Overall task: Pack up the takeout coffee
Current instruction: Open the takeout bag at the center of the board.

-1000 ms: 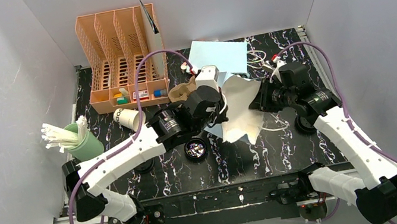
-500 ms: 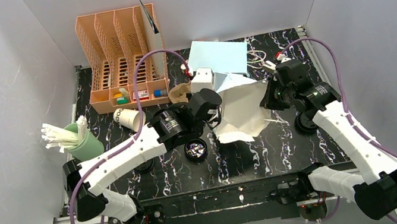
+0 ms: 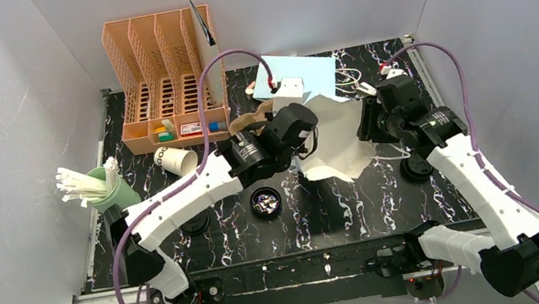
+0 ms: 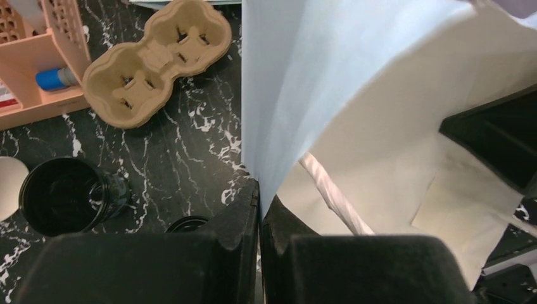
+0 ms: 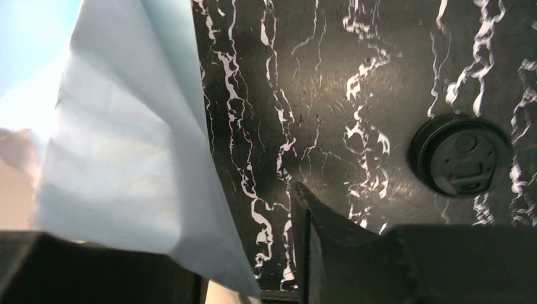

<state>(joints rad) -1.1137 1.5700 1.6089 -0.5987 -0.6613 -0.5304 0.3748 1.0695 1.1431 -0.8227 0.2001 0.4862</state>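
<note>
— What are the pincers doing?
— My left gripper (image 4: 259, 193) is pinching the rim of the light-blue paper bag (image 4: 304, 76), jaws closed flat on the paper. My right gripper (image 5: 250, 247) is standing parted, with the bag's other wall hanging between its fingers, unclamped.
— And the coffee?
— One loose cup (image 5: 460, 155) lid is sitting outside the bag near the right edge of the tabletop (image 3: 341, 214). An open dark cup (image 3: 264, 202) is standing toward the near edge, left of the bag. The pulp carrier (image 4: 158, 60) is lying beside the organizer (image 3: 165, 79).
</note>
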